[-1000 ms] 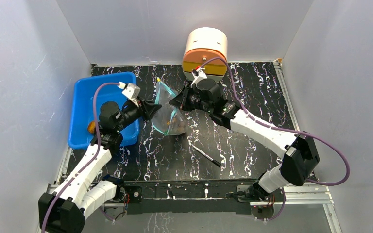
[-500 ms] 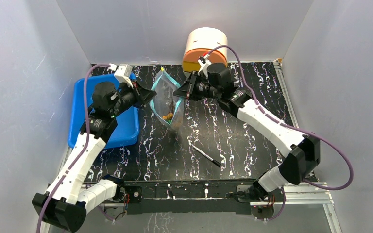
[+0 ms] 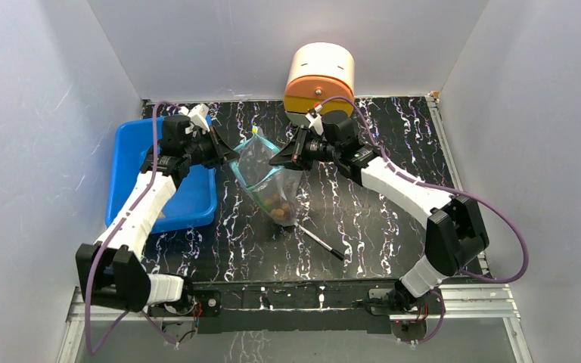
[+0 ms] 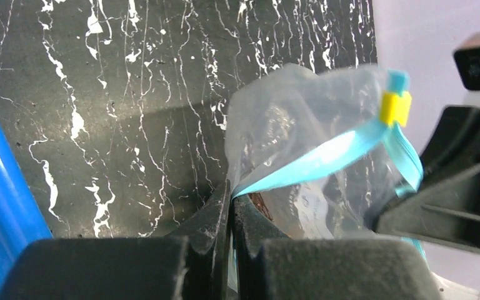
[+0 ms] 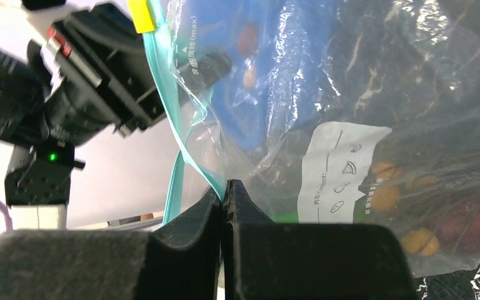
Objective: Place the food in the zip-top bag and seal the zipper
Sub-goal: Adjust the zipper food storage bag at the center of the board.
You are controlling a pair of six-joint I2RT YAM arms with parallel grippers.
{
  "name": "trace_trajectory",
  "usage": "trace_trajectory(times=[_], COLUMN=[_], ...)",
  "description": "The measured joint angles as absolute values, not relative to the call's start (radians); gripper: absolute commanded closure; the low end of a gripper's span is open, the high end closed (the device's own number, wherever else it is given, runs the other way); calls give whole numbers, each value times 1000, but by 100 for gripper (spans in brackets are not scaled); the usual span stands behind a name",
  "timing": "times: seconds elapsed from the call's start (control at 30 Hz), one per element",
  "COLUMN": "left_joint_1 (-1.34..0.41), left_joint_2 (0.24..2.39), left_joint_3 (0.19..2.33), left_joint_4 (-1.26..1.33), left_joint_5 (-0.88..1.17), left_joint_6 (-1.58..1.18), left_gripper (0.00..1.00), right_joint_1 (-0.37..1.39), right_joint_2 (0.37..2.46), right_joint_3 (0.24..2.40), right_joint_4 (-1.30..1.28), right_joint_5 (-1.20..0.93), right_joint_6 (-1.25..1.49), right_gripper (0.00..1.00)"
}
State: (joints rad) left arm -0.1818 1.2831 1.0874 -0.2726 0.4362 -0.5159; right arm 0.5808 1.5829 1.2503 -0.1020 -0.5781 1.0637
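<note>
Nearest us, the black pen (image 3: 320, 243) just lies on the surface, out of play. A bit farther, the zip-top bag (image 3: 261, 170) hangs between both arms with the food (image 3: 275, 202) slumped into its bottom corner. We can't tell if that corner touches the surface.

What's new versus a second ago: our left pincer (image 4: 230, 194) is no longer half open beside the bag. It's clamped tight on the left end of the zipper (image 4: 312, 159). The right pincer (image 5: 225, 190) is pinched flat on the right side of the mouth. So the mouth is pulled taut, with the yellow slider (image 4: 394, 107) at its far end.

We reckon there's still food in the blue tray to load before sealing. The blue tray (image 3: 125, 174) sits left, and the orange canister (image 3: 319, 76) is farthest back.
</note>
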Motion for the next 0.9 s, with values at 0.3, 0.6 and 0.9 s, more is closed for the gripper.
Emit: trace_trajectory(times=[0.3,0.6,0.9], left_joint_1=[-156,-156,-156], left_joint_2=[1379,1303,1271], left_joint_3=[1044,1127,1227], left_joint_4=[-210,-239,-263], left_joint_5=[566,622,656], left_joint_6=[-559,-583,-600], left_gripper=[100,100,100], right_joint_1=[580,573,561], right_joint_2=[1663,1795,1748], right_joint_3=[1154,1259,1318], right_joint_4=[-10,36,8], right_joint_5=[-577,-577,-566], right_joint_6=[1062,1091,1086], right_gripper=[100,100,100])
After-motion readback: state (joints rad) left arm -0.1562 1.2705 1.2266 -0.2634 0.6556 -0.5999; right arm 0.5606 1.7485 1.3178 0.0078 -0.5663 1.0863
